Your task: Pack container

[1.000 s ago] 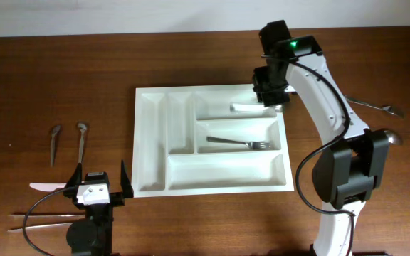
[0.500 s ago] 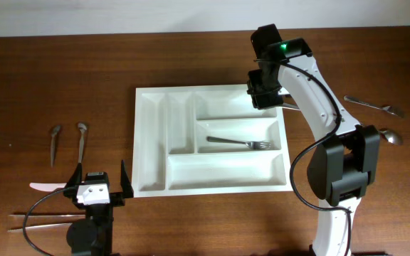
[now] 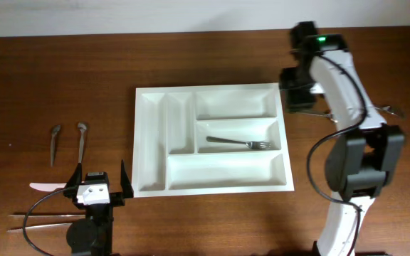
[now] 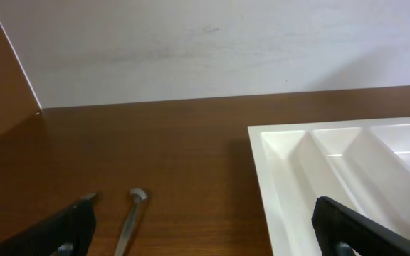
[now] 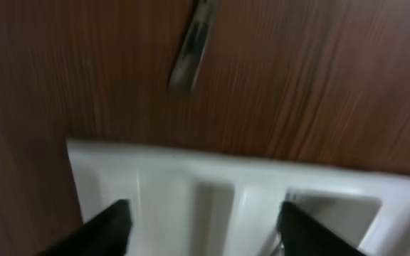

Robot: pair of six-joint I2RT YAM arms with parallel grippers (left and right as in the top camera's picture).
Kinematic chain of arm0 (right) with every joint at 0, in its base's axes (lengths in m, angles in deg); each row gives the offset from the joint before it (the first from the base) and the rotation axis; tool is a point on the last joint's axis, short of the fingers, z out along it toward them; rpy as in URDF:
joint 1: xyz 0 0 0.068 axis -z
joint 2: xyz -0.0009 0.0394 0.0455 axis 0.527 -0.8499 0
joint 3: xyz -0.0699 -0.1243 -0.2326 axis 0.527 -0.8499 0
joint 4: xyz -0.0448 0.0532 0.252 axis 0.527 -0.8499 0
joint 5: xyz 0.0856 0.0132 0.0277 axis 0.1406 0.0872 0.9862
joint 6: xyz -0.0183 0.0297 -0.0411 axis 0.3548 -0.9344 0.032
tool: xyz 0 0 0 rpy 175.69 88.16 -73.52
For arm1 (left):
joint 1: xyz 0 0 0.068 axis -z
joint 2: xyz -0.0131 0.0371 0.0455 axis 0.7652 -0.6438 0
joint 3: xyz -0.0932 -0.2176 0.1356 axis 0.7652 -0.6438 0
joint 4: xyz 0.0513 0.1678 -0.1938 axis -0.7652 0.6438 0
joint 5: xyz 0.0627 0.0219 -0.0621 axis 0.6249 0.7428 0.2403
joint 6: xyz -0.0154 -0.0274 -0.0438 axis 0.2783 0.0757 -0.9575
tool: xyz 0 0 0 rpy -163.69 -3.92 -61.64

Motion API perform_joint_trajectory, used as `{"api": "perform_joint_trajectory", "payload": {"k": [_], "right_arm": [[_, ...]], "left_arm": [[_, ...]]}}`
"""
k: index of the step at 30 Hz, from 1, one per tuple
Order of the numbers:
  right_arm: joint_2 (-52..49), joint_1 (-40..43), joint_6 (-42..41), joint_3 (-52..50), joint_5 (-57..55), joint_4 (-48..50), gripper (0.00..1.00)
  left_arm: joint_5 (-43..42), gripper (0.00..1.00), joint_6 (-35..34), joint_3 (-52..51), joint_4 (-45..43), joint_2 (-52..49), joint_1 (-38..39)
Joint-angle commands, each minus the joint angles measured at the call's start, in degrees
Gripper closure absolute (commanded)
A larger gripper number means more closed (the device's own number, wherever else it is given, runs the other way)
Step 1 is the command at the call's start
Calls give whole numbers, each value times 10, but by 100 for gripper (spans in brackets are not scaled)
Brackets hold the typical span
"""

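Observation:
The container (image 3: 155,142), a white tray with five compartments, lies mid-table. One fork (image 3: 242,144) rests in its middle crosswise compartment. My right gripper (image 3: 295,96) hovers just past the tray's top right corner. In the blurred right wrist view its jaws (image 5: 208,229) stand open and empty over the tray's rim (image 5: 191,160). My left gripper (image 3: 98,178) rests open near the tray's lower left corner. The left wrist view shows its fingers (image 4: 70,227) wide apart, with a spoon (image 4: 130,220) on the table ahead and the tray (image 4: 319,163) to the right.
Two spoons (image 3: 54,142) (image 3: 82,139), a white knife (image 3: 45,187) and chopsticks (image 3: 34,217) lie left of the tray. A thin piece (image 3: 321,112) pokes out under the right arm. A spoon tip (image 3: 389,109) shows at far right. A blurred utensil (image 5: 191,50) lies beyond the rim.
The right arm swung from over the tray's top compartment to past its right edge and its jaws opened. The white-handled piece seen in that compartment is gone from it. The left arm stayed still.

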State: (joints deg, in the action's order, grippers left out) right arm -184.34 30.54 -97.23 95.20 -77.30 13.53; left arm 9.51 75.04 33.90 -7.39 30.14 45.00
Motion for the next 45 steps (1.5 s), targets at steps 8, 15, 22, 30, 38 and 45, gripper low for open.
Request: {"api": "perform_joint_trajectory", "payload": {"k": [8, 15, 22, 30, 38, 45], "right_arm": [[-7, 99, 38, 3, 16, 0, 12], [-16, 91, 37, 3, -6, 49, 6], [-51, 95, 37, 3, 2, 64, 3], [-73, 100, 36, 3, 0, 73, 3], [-90, 100, 38, 3, -1, 72, 3], [-90, 100, 38, 3, -35, 61, 3]], "left_arm": [[2, 1, -3, -3, 0, 4, 3], [2, 1, -3, -3, 0, 4, 3], [2, 1, -3, -3, 0, 4, 3], [2, 1, -3, -3, 0, 4, 3], [2, 1, -3, -3, 0, 4, 3], [2, 1, -3, -3, 0, 4, 3]]}}
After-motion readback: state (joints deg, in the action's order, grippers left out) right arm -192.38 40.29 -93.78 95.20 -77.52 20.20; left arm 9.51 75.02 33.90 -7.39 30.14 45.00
